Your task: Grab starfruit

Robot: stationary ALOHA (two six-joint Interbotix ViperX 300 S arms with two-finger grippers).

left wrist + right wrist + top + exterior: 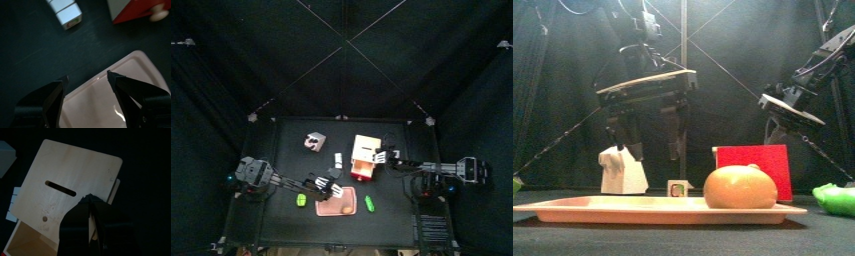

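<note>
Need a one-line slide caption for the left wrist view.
Left gripper, jaws open, above the pink tray's edge, with a small white block and a red box beyond.

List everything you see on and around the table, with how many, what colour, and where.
Tray: one, pink, front middle of the table.
Round fruit: one, tan-orange, on the tray.
Starfruit: one, yellow-green, left of the tray.
Green stick-shaped item: one, bright green, right of the tray.
Box: one, pale wood top with red sides, behind the tray.
White object: one, back left.
Small white blocks: a few, left of the box.
Left end effector: open, over the tray's edge.
Right end effector: shut, above the box.
</note>
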